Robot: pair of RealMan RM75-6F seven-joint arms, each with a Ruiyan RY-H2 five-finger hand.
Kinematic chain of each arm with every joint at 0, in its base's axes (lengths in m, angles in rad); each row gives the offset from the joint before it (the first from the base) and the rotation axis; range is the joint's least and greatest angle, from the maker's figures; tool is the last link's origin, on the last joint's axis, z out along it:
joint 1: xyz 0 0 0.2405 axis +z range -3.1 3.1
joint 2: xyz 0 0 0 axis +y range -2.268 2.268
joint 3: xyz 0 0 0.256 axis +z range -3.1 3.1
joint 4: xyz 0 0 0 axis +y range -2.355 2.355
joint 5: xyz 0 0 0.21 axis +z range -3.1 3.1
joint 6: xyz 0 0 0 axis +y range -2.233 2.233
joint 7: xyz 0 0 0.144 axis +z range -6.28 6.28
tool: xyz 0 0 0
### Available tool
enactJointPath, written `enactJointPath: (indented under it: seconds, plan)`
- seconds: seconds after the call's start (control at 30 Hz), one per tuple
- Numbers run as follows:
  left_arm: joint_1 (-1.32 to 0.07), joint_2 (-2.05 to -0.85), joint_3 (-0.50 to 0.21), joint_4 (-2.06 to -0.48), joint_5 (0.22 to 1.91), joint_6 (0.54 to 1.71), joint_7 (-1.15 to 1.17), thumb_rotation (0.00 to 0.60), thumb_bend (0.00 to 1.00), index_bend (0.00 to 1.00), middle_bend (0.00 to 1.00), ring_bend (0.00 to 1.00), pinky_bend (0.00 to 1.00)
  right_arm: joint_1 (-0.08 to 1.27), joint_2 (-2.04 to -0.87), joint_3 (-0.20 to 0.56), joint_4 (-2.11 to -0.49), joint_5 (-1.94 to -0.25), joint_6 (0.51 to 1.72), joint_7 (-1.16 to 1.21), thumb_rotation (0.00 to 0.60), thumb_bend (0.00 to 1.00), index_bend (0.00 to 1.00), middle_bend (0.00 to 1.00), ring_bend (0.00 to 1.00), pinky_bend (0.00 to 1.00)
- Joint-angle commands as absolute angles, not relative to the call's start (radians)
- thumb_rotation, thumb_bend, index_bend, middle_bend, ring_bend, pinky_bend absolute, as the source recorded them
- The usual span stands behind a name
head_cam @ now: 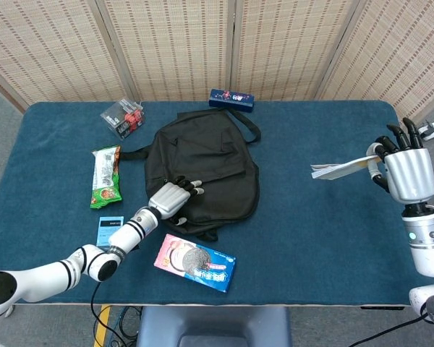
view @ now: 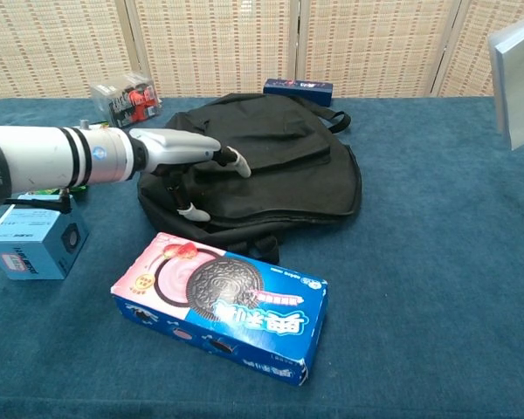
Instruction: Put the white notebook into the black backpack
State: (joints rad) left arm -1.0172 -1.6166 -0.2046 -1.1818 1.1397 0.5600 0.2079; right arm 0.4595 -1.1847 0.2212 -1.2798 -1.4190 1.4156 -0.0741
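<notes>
Left hand (head_cam: 173,196) spreads loose over the black backpack (head_cam: 202,173), gripping nothing. Right hand (head_cam: 403,168) pinches the white notebook (head_cam: 341,168) aloft at three o'clock, well apart. Risk: bag mouth flat, notebook snags the flap.

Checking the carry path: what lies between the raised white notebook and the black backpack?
Only bare blue tablecloth. In the head view, nothing sits between the white notebook, held up by the right hand, and the black backpack.
</notes>
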Motion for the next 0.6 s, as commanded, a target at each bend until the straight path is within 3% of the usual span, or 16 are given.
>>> enactJointPath:
  seconds: [0.03,0.17,0.33,0.6]
  plan:
    - [-1.036,-1.654,-0.207,-1.136,1.096,0.561,0.223,0.600,0.28,0.17,0.07,0.10,0.00,0.457,-1.186,0.221,-1.277,-1.418,1.413,-0.071,0.600,0.60,0.68,0.43,0.18,0.08]
    - [-1.035,-1.699,-0.226,-1.087,1.083,0.596,0.187,0.600,0.28,0.23,0.07,0.10,0.00,0.454,-1.189,0.223,-1.273,-1.418,1.412,-0.065,0.600,0.60,0.68,0.43,0.18,0.08]
    - [-1.024,-1.747,-0.253,-1.028,1.101,0.633,0.086,0.600,0.28,0.46,0.07,0.11,0.00,0.447,-1.189,0.226,-1.271,-1.416,1.414,-0.057,0.600,0.60,0.68,0.43,0.18,0.08]
    - [-1.023,-1.785,-0.261,-0.949,1.157,0.664,-0.017,0.600,0.32,0.71,0.21,0.19,0.00,0.435,-1.190,0.234,-1.267,-1.416,1.429,-0.041,0.600,0.59,0.68,0.43,0.18,0.08]
